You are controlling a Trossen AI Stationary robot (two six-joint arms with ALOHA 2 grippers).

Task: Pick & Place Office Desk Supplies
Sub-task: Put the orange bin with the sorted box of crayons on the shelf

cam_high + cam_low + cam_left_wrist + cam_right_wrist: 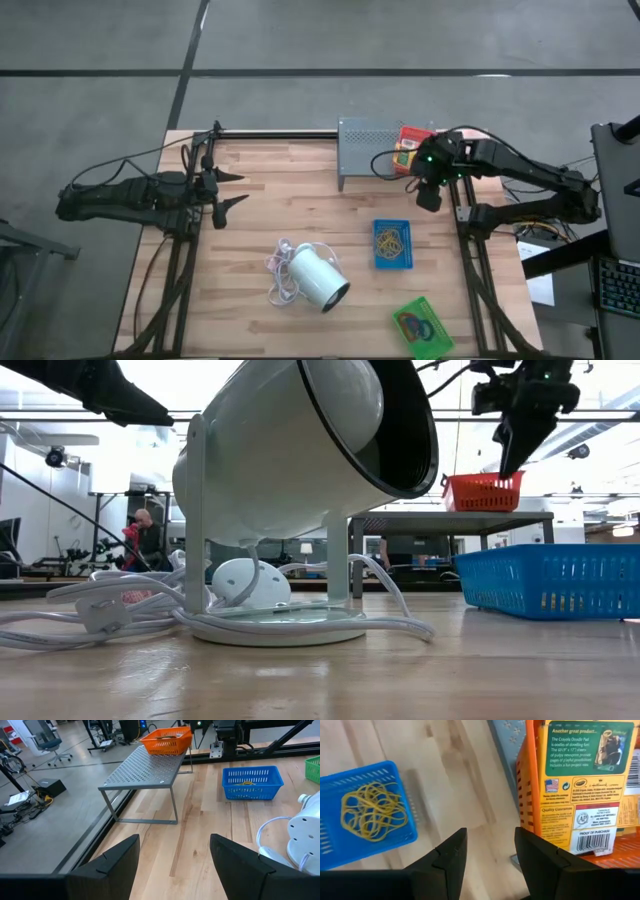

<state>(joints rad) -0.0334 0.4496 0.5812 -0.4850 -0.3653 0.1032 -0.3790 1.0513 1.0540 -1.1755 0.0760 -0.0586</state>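
The right gripper [490, 857] hovers with its fingers parted and empty beside the red tray [527, 795] on the grey stand [368, 147], probably because the yellow-orange box [580, 785] already lies in that tray, just off one fingertip. The blue tray [362, 815] of tan rubber bands [370, 810] sits below, off its other finger. The left gripper [175, 857] waits wide and empty, well apart.
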